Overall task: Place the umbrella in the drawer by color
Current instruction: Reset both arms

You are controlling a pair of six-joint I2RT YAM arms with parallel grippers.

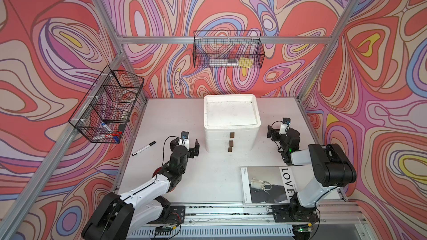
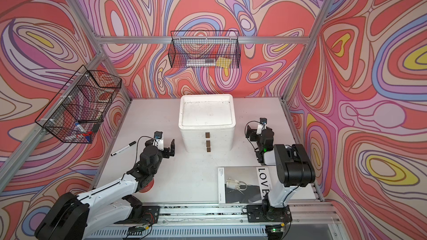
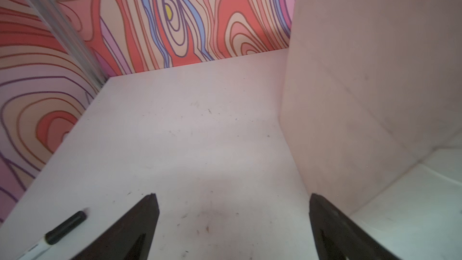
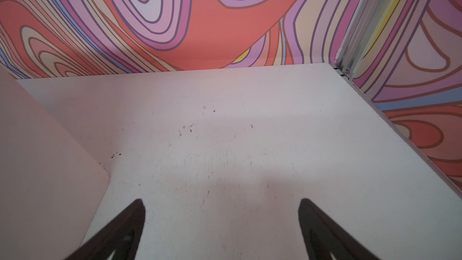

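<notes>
The left arm [image 1: 143, 189] and right arm [image 1: 330, 167] share white links, black joint housings, thin black cables and dark, tapered pincer fingers [image 3: 130, 226].

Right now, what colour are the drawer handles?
Handles: dark brown, on a white drawer unit; best in a top view.

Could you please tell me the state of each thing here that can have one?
Drawers, all three shut.
Left pincer, open, empty.
Right pincer, open, empty.
Marker, capped, lying flat.
Magazine, closed, lying flat.
</notes>
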